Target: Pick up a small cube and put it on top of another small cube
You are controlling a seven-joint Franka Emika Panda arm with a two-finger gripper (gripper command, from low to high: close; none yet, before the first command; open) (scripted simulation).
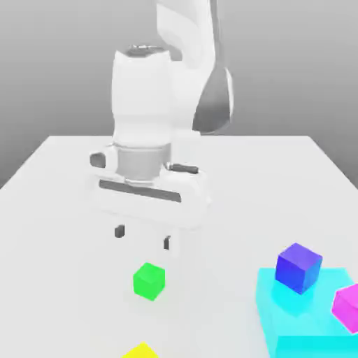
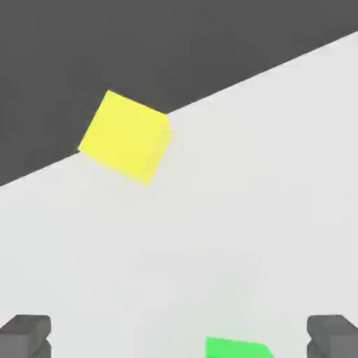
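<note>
The tool [image 1: 142, 237] hangs above the white bench [image 1: 63, 231] with its fingers spread wide and nothing between them. The small green cube [image 1: 149, 281] sits on the bench just below and in front of the fingertips. A descent off-centre could let one finger clip the cube and shove it toward the yellow cube [image 2: 126, 138]. No brand, label or writing is visible anywhere.

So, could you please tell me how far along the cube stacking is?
Nothing looks done yet: the green cube sits alone on the white table. In hand: the gripper hangs above it, jaws open and empty. Left: grasp it, lift it and set it on another small cube.
</note>
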